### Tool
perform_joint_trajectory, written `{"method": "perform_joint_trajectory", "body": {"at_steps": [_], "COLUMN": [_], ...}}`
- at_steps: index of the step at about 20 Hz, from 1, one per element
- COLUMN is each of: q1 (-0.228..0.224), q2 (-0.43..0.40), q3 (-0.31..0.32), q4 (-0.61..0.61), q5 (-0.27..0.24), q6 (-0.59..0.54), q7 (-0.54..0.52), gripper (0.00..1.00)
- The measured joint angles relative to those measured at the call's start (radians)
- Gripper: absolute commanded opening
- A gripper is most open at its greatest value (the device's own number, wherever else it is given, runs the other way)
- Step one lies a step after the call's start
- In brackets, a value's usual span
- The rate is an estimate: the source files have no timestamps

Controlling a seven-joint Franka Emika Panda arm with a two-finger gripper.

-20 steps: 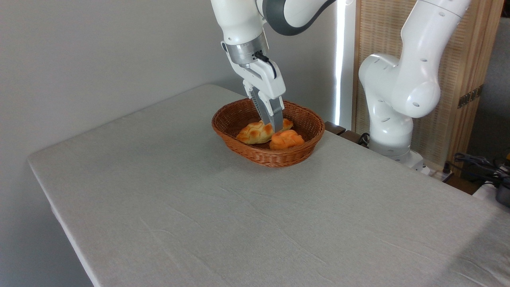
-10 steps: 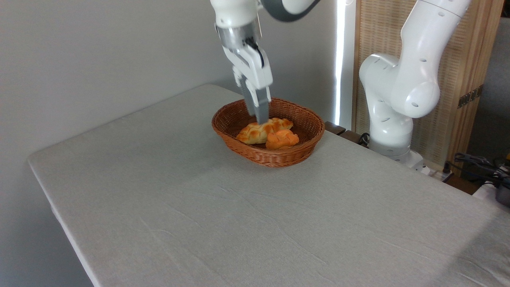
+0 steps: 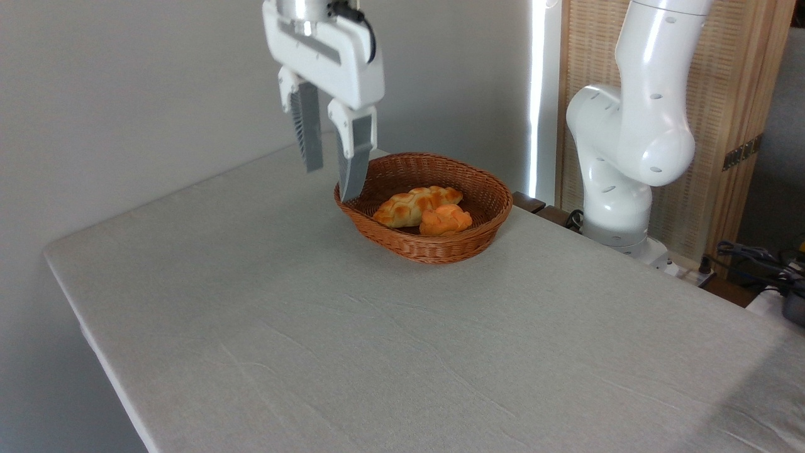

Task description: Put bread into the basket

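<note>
- The gripper (image 3: 330,182) hangs in the air with its two grey fingers pointing down and a clear gap between them; it is open and has nothing in its grasp.
- Its left finger (image 3: 307,135) ends higher in the picture than the right one, which comes down in front of the near-left rim of the basket; whether that tip touches the rim or only passes before it is hard to say from this angle.
- The white body of the gripper sits at the top of the picture, with a black cable curving over its upper right corner.
- Just to the right of the gripper and below it stands the basket (image 3: 440,248), an oval of brown wicker with flared sides, resting on the tabletop (image 3: 352,352).
- Inside the basket, to the right of the gripper's fingertips and lower, lies the bread (image 3: 446,220), a small round orange bun with a swirled top, apart from the fingers.
- Touching the bread on its left and rear side is a braided loaf (image 3: 412,206), longer and paler golden, lying across the middle of the basket.
- The tabletop is covered in a pale grey cloth with faint creases, spreading out below and in front of the gripper.
- Farther right of the gripper, beyond the basket, the arm's white base and lower joints (image 3: 629,151) stand before a slatted wooden screen (image 3: 742,107).
- At the far right edge some dark cables (image 3: 755,255) lie low.
</note>
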Motion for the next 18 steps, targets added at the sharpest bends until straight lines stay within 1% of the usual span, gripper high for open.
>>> {"method": "perform_joint_trajectory", "body": {"at_steps": [2, 3, 5, 6, 7, 9, 14, 18], "q1": [0.03, 0.056, 0.118, 0.137, 0.146, 0.154, 0.164, 0.164], "q2": [0.045, 0.066, 0.111, 0.131, 0.147, 0.165, 0.173, 0.218], "q3": [-0.013, -0.035, -0.101, -0.126, -0.138, -0.139, -0.13, -0.139], "q4": [0.009, 0.014, 0.04, 0.06, 0.082, 0.121, 0.172, 0.256], "q5": [0.005, 0.005, 0.005, 0.005, 0.006, 0.006, 0.004, 0.004], "q6": [0.033, 0.041, 0.048, 0.05, 0.05, 0.042, -0.038, -0.117], "q7": [-0.001, -0.001, -0.001, -0.006, -0.018, -0.032, -0.032, -0.032], "gripper": [1.0, 1.0, 1.0, 1.0, 1.0, 1.0, 1.0, 1.0]}}
